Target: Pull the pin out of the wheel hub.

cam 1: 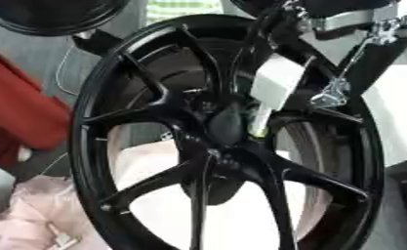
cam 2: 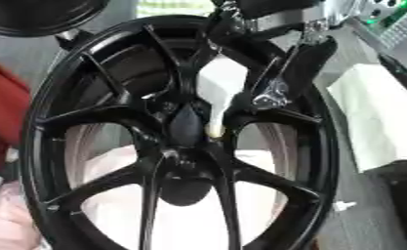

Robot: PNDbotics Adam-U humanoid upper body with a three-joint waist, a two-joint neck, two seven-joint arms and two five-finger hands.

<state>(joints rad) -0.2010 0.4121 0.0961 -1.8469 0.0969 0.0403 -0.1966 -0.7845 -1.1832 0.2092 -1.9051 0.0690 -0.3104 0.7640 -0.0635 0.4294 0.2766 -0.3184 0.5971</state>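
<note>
Wheel (cam 1: pixel 228 132), black and glossy with slim spokes, lies flat and fills most of what we see. At its centre sits the hub (cam 2: pixel 188 128), a dark rounded boss where the spokes meet. Just right of the hub, a pale, slender pin (cam 2: pixel 214 128) shows, its whitish tip touching the hub's edge. Our right hand (cam 2: pixel 279 73) comes down from above the hub, black with silver joints, its fingers reaching through the spokes toward the pin; the white block by the fingers is the pin's head. We cannot tell whether the fingers have closed on the pin or only rest beside it. Our left hand is not visible. We judge the wheel heavy and rigid, unlikely to shift, with a slick painted finish. The pin looks small, stiff and smooth, so we would pinch it near its exposed end and draw it straight out, away from the hub. Left of the hub lies a red shape (cam 1: pixel 14 117). We can read no writing or brand anywhere.
</note>
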